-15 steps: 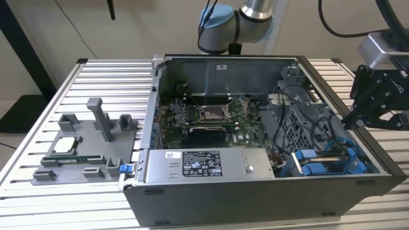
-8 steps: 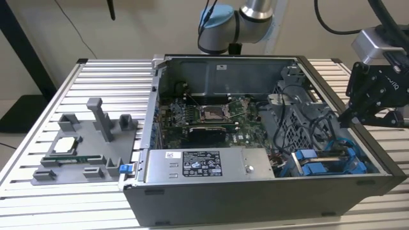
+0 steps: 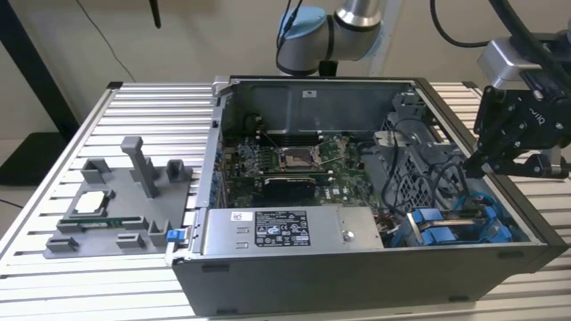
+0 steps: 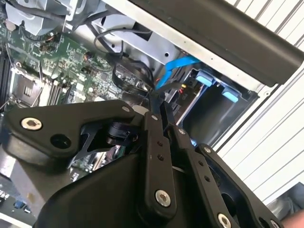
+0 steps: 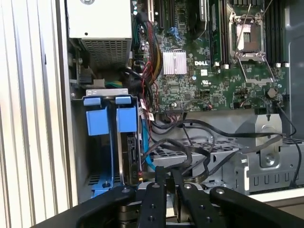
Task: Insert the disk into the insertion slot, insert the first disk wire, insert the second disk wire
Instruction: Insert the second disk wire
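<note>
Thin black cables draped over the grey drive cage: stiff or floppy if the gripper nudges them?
Probably floppy: the thin black cables sag in loose curves across the grey metal drive cage. Likely light, sliding aside easily. They may spring back, since both ends look anchored.

From my station I see a silver ribbed aluminium-slat table [image 3: 134, 107] spanning the scene. Behind it stands a plain beige wall [image 3: 205, 33]. At the exterior view's left, a black upright post [image 3: 36, 73] rises from a dark base on the pale floor [image 3: 13, 200]. Lighting is even, soft.
</note>
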Controlling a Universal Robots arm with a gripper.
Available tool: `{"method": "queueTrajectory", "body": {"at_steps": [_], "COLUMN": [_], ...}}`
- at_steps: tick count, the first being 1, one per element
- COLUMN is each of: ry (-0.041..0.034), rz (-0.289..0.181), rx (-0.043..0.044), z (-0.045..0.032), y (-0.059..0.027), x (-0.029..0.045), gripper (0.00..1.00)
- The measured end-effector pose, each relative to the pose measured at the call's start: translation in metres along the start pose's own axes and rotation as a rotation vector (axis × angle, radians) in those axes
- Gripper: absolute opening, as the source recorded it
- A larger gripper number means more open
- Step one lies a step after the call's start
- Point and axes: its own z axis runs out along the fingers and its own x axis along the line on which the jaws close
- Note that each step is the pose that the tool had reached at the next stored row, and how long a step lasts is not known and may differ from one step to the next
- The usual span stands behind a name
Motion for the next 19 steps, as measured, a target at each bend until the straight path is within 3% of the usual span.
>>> {"method": "queueTrajectory", "body": {"at_steps": [8,10,12,15,17,18,19], "ry": [0.0002,0.007,0.0261,0.0674,0.091,0.1003,0.1049], "rz": [0.001,0.001,0.003,0.005,0.006,0.006,0.006], "rx": [-0.0007,-0.003,-0.0069,-0.0085,-0.0085,-0.0078,-0.0075], "z": [0.0005,0.0005,0.0007,0.0008,0.0011,0.0014,0.0025], "y": [0.0149,0.0179,0.0192,0.0204,0.0207,0.0208,0.0209], "x": [0.0012,0.0015,0.0016,0.0017,0.0018,0.0017,0.0018], "gripper": [0.0,0.0,0.0,0.0,0.0,0.0,0.0]}}
